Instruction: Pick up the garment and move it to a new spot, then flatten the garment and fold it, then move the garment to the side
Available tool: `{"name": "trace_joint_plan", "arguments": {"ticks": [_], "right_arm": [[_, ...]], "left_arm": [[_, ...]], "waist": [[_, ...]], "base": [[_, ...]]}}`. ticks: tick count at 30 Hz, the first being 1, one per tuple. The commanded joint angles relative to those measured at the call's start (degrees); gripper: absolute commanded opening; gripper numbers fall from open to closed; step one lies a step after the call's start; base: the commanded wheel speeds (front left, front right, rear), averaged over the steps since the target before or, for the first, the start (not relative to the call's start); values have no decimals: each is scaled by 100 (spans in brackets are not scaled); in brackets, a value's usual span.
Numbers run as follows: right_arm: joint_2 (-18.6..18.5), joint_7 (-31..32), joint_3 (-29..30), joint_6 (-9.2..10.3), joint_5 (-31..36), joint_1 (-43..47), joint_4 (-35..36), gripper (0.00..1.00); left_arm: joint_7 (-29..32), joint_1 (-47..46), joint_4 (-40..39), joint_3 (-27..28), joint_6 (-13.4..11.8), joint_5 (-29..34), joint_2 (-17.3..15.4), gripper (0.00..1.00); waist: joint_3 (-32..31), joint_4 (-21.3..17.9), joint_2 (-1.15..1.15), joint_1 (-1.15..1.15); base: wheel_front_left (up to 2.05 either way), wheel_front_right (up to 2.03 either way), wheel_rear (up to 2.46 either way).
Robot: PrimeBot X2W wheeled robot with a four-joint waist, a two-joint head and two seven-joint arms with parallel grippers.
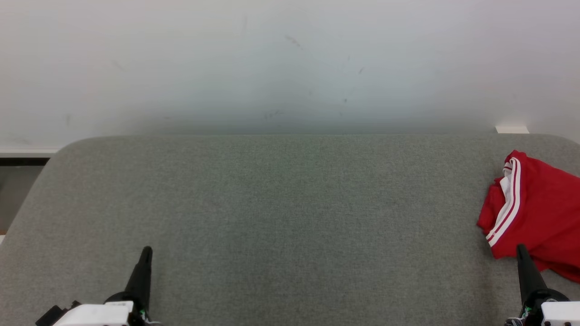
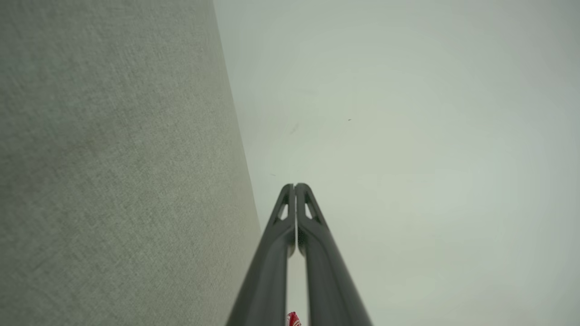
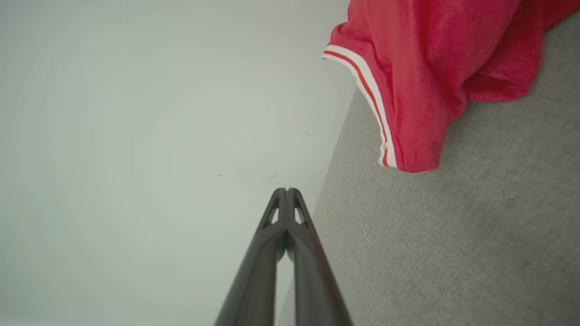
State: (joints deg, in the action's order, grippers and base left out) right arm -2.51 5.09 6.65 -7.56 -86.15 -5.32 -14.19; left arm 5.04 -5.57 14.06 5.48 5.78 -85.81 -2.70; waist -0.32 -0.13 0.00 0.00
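found left pincer [image 1: 146, 250] fully closed, empty, above grey counter [image 1: 272, 203]; found right pincer [image 1: 521, 247] closed too, gripping nothing, red garment [image 1: 541, 203] ahead and right of its tips.

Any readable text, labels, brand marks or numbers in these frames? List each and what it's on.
None readable in any view.
Red garment: only white striped trim along its edge, no print, logo or tag showing.
Grey table: plain fabric, no markings.
Pale wall: a few faint scuffs, no writing or signs.
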Motion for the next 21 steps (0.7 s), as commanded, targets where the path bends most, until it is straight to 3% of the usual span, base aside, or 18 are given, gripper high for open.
{"name": "trace_joint_plan", "arguments": {"ticks": [1, 21], "right_arm": [[-59, 36, 3, 12, -125, -97, -2, 0], [-60, 175, 1, 13, -619, -180, -35, 0]], "left_arm": [[39, -62, -32, 47, 46, -130, -30, 0], [177, -120, -39, 133, 131, -683, -33, 0]], "waist": [[3, 1, 0, 0], [30, 13, 0, 0]], "base": [[0, 0, 0], [0, 0, 0]]}}
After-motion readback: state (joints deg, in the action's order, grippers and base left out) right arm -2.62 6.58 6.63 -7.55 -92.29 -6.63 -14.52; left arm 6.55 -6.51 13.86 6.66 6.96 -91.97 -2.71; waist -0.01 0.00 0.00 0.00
